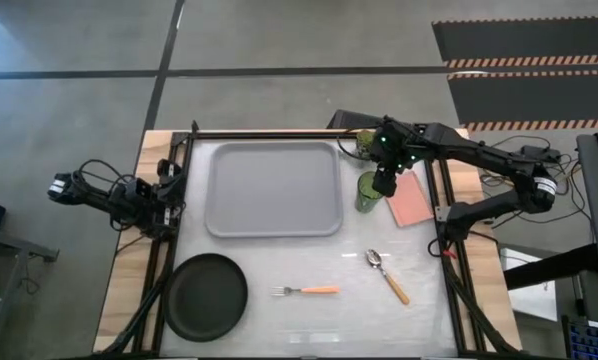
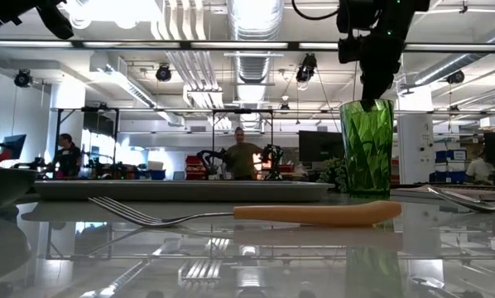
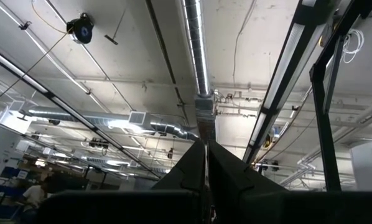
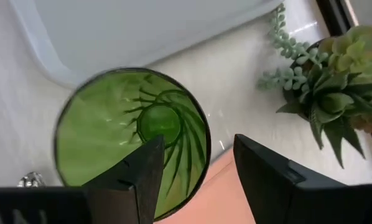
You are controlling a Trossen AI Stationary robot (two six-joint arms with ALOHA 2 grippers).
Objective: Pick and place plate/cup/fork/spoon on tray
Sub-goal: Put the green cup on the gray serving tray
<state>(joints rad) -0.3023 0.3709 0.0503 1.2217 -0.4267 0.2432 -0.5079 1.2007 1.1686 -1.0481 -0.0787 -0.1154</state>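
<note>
Ribbed translucent green cup (image 1: 366, 192) upright just right of grey tray (image 1: 273, 188). Right gripper (image 4: 195, 171) spread astride cup rim, one finger inside. Potted plant (image 4: 335, 81), pink rectangle (image 1: 411, 201) close by. Left gripper (image 3: 206, 180) pressed together, parked at table's left edge.

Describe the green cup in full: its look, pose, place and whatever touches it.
The cup is a translucent green ribbed tumbler, plastic or glass by its look, standing upright and empty on the white tabletop. It stands just off the grey tray, beside the pink rectangle, with a potted plant nearby. The right tool straddles its rim, one finger inside and one outside, open; whether it touches yet is unclear.
</note>
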